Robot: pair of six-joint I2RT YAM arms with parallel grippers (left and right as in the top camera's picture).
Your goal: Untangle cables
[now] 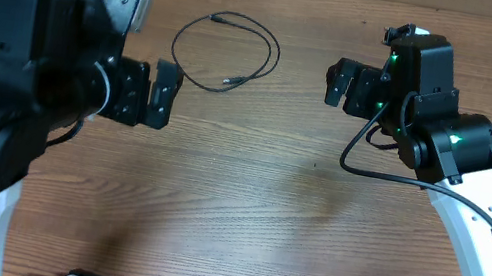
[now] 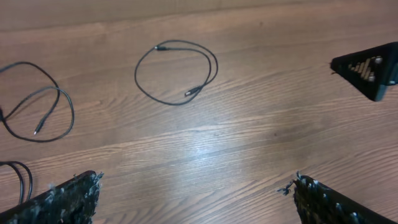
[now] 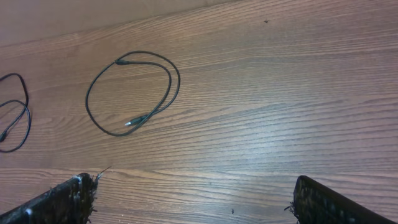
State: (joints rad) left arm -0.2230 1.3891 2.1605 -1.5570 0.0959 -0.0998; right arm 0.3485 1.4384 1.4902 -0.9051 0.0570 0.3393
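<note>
One thin black cable [image 1: 175, 44] lies in a loose single loop on the wooden table, between the two arms and toward the far side. Its loop [image 2: 215, 65] shows in the left wrist view with both plug ends visible, and this cable [image 3: 177, 81] also appears in the right wrist view. Two more cables show at the left: a looped one [image 2: 72, 112] and a piece at the bottom corner [image 2: 22, 177]; the left arm hides them from overhead. My left gripper [image 1: 167, 96] [image 2: 196, 199] and my right gripper [image 1: 345, 84] [image 3: 193, 199] both stand open, empty, above bare wood.
The right gripper's finger [image 2: 367, 68] pokes into the left wrist view at the upper right. The table's far edge [image 3: 124, 18] runs just behind the loop. A second cable's curve [image 3: 26, 106] shows at the left of the right wrist view.
</note>
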